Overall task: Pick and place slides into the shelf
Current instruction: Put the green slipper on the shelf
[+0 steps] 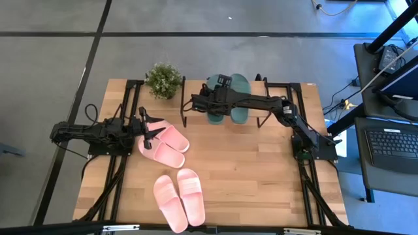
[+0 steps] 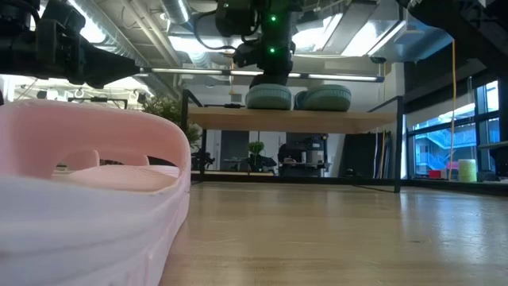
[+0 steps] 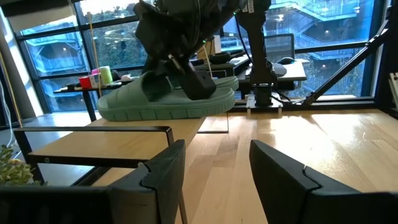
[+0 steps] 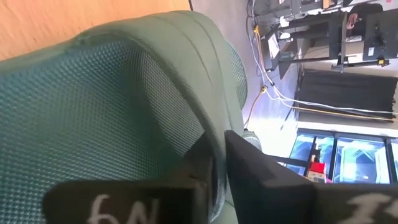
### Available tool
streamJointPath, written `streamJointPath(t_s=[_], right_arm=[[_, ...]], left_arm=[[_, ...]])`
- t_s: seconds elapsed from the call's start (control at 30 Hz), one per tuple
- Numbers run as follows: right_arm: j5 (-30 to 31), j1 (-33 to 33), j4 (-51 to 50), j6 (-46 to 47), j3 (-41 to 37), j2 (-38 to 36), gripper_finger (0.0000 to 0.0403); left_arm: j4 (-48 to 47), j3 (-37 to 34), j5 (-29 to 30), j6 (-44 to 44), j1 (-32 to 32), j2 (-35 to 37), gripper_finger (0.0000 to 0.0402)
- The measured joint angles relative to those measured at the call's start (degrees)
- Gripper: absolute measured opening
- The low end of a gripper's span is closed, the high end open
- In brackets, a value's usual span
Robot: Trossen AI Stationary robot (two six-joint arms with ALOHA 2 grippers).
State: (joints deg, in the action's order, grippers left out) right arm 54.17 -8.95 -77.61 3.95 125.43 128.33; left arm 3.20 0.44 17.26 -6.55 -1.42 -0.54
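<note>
Here the right gripper (image 1: 210, 103) pinches the strap of a green slide (image 1: 215, 104) resting on the shelf (image 1: 297, 91) at the table's far edge, beside its mate (image 1: 240, 98). It should let go fully, then lift straight up. The left gripper (image 1: 151, 130) hovers spread over a pink slide (image 1: 171, 138).
</note>
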Motion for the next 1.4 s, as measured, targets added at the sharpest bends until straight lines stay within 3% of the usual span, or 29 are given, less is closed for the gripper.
streamJointPath(t_s=[0.6, 0.77, 1.4], right_arm=[[-0.6, 0.0, -2.2, 0.2, 0.3, 0.0, 0.0197], [-0.8, 0.2, -5.9, 0.7, 1.9, 0.1, 0.0204], [-11.0, 0.5, -7.5, 2.2, 5.2, 0.1, 0.0195]], left_arm=[[0.0, 0.0, 0.0, 0.0, 0.0, 0.0, 0.0173], [0.0, 0.0, 0.0, 0.0, 0.0, 0.0, 0.0173], [0.0, 0.0, 0.0, 0.2, 0.0, 0.0, 0.0173]])
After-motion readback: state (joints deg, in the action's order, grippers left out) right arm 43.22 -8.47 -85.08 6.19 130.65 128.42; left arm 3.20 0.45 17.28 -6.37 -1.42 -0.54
